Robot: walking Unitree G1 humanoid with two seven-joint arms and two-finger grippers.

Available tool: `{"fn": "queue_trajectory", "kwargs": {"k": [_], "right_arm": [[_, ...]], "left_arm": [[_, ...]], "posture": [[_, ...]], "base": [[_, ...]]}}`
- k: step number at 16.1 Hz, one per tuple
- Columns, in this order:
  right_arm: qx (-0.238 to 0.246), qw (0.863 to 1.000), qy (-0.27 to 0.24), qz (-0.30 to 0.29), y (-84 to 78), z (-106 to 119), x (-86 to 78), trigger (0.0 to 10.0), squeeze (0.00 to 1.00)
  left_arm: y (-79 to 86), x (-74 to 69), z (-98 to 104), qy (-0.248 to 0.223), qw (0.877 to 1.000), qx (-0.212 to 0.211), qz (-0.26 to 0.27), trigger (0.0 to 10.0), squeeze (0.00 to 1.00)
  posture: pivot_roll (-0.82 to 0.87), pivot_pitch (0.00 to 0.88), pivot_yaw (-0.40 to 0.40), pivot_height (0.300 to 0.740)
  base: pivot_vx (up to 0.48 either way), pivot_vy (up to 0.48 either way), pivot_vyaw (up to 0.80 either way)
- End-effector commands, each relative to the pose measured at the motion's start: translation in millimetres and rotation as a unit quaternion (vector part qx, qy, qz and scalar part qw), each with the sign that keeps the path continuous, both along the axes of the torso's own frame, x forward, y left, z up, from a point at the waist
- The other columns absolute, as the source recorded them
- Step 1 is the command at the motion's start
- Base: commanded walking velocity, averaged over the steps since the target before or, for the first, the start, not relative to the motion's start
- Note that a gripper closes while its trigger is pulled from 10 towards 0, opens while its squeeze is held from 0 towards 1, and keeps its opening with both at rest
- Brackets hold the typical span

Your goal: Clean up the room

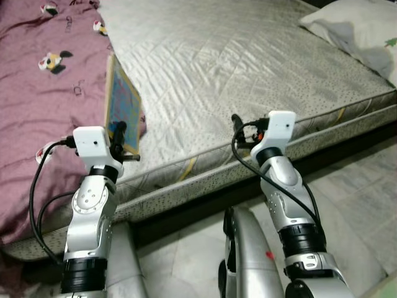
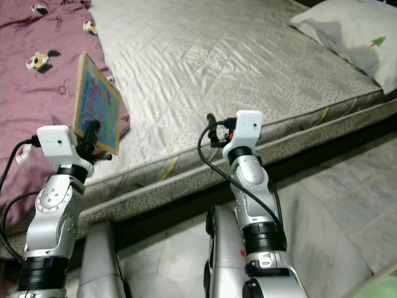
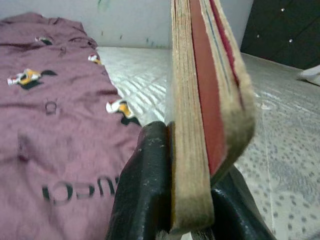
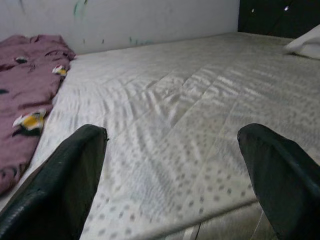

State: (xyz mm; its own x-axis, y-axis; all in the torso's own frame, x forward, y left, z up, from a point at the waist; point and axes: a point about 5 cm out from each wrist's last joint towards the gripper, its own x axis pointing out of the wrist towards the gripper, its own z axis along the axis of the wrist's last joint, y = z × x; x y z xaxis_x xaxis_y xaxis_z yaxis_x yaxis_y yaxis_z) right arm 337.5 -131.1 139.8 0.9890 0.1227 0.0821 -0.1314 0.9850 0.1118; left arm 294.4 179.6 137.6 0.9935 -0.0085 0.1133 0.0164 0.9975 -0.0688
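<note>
A thick-paged board (image 1: 121, 104) book with a blue, colourful face stands upright on edge, held over the near edge of the bed. My left gripper (image 1: 119, 138) is shut on its lower edge; in the left wrist view the book's layered edge (image 3: 200, 125) sits clamped between both black fingers (image 3: 142, 190). My right gripper (image 1: 238, 124) stands open at the bed's near edge, nothing between its fingers (image 4: 65, 185), facing across the bare mattress (image 4: 190, 100).
A maroon blanket (image 1: 43, 93) with cartoon prints covers the bed's left part. A white pillow (image 1: 363, 28) lies at the far right corner. The grey quilted mattress (image 1: 236, 62) spans the middle. Pale tiled floor (image 1: 353, 192) runs beside the bed.
</note>
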Motion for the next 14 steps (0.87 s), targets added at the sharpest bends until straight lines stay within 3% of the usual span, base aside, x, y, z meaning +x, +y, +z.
{"fn": "queue_trajectory", "kwargs": {"k": [1, 6, 14], "right_arm": [[0.002, 1.000, -0.005, -0.003, -1.1, 2.7, 2.0, 10.0, 0.00], [0.004, 1.000, -0.007, 0.000, -0.5, 3.6, 2.7, 10.0, 0.00], [0.001, 1.000, -0.008, 0.000, -2.4, 3.6, 1.7, 10.0, 0.00]], "left_arm": [[-4.2, 0.5, 13.1, -0.029, 0.999, 0.017, -0.013, 10.0, 0.00], [-3.7, 2.1, 1.3, 0.007, 1.000, 0.024, 0.006, 10.0, 0.00], [-9.2, -0.7, -3.7, 0.016, 0.999, 0.041, 0.007, 10.0, 0.00]], "posture": [[-0.05, 0.000, -0.003, 0.574], [-0.05, 0.000, -0.003, 0.634], [-0.06, 0.000, -0.003, 0.717]], "base": [[0.000, 0.000, 0.00], [0.000, 0.000, 0.00], [0.000, 0.000, 0.00]]}}
